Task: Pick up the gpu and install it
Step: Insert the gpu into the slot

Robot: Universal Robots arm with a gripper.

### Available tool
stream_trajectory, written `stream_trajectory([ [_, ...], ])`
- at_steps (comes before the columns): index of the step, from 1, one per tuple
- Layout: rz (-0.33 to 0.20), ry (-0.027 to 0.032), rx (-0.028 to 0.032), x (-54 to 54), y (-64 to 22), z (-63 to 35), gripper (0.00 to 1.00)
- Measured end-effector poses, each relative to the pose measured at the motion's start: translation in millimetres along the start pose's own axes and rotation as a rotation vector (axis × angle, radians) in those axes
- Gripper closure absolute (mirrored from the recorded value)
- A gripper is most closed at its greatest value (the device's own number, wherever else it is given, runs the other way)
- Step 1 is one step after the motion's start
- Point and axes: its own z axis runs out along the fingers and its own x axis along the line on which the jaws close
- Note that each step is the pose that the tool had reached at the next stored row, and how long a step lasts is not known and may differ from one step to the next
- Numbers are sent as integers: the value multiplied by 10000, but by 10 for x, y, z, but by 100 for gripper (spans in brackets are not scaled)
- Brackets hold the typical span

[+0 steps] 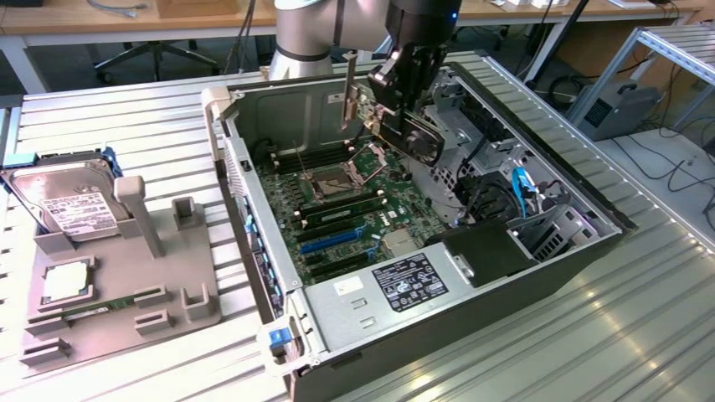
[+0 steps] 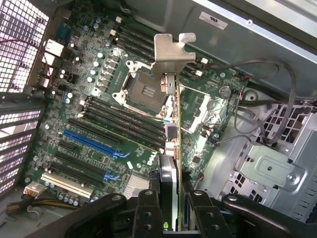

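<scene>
Ribbed metal table; end effector apparently clamps flat gpu.

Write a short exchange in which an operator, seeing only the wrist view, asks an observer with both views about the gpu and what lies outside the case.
Operator: I see the gripper holding the gpu edge-on over the motherboard. How does the computer case lie?
Observer: On its side, open face up, on a slatted metal table.
Operator: What is beside it?
Observer: On the exterior view's left, a grey parts holder with a hard drive leaning in it.
</scene>
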Motion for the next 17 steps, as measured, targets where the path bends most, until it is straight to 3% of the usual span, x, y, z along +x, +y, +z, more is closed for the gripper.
stream_trajectory([
  [17,-534,-30,-18,0,0,0,73],
])
